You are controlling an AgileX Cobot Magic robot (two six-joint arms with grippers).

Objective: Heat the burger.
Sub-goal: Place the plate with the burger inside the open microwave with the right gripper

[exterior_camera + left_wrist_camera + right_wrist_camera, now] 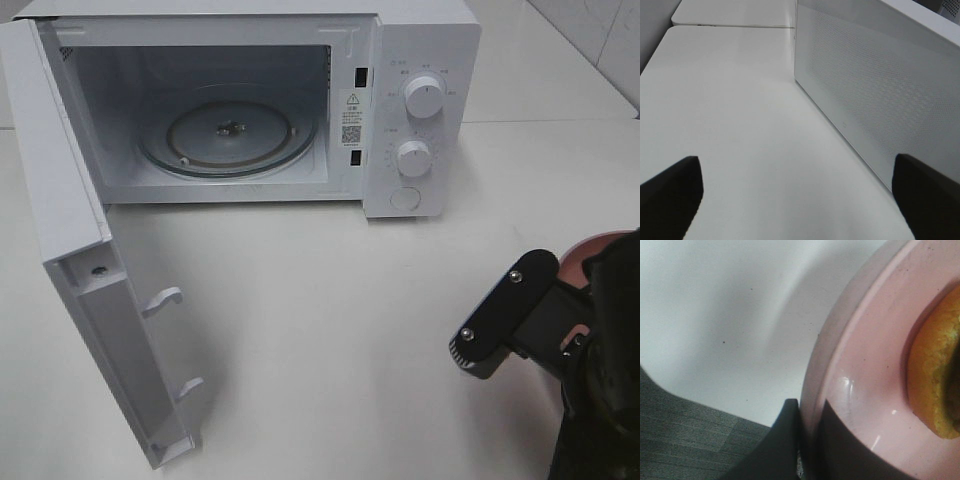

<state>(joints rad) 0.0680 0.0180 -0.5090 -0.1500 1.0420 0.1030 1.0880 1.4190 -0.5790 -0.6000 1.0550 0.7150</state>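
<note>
In the right wrist view the burger [936, 375] shows only as a golden-brown bun edge lying on the round pink plate [865, 355]. My right gripper [809, 440] is shut on the plate's rim, one finger [782, 445] outside and one inside. In the exterior high view my right arm [520, 315] is at the table's front right and covers the burger; only a sliver of the plate [577, 257] shows. My left gripper [795, 200] is open and empty, its fingertips [670, 192] wide apart, well above the table beside the microwave door.
The white microwave [420, 110] stands at the back with its glass turntable [228, 135] bare. Its door [75, 250] is swung wide open to the left; its perforated outer face shows in the left wrist view [875, 85]. The white table [330, 330] spreads in front.
</note>
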